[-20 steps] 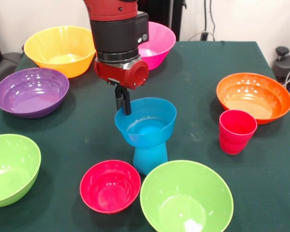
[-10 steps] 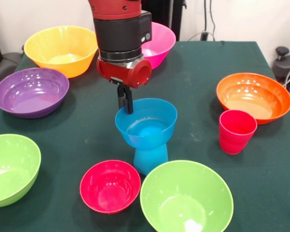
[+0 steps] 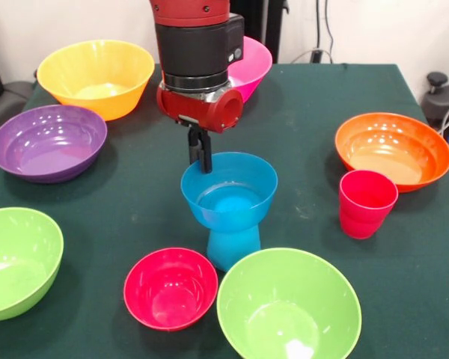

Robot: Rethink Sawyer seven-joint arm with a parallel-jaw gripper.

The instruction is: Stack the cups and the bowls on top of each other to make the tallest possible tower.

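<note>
A small blue bowl (image 3: 236, 196) sits upright on top of an upside-down light blue cup (image 3: 232, 247) at the table's middle; together they form the tower. My gripper (image 3: 201, 164) comes down from above, and its thin dark fingers are closed on the bowl's far left rim. A red-pink cup (image 3: 367, 203) stands upright to the right. A small red bowl (image 3: 170, 288) sits in front of the tower, to its left.
A lime green bowl (image 3: 288, 307) sits at the front, touching the blue cup's base. Another lime green bowl (image 3: 15, 262) is at the left edge. Purple (image 3: 49, 142), yellow-orange (image 3: 97, 75), pink (image 3: 253, 63) and orange (image 3: 393, 149) bowls ring the table.
My gripper has shifted a little to the right and up, and the blue bowl has moved slightly right with it on top of the cup.
</note>
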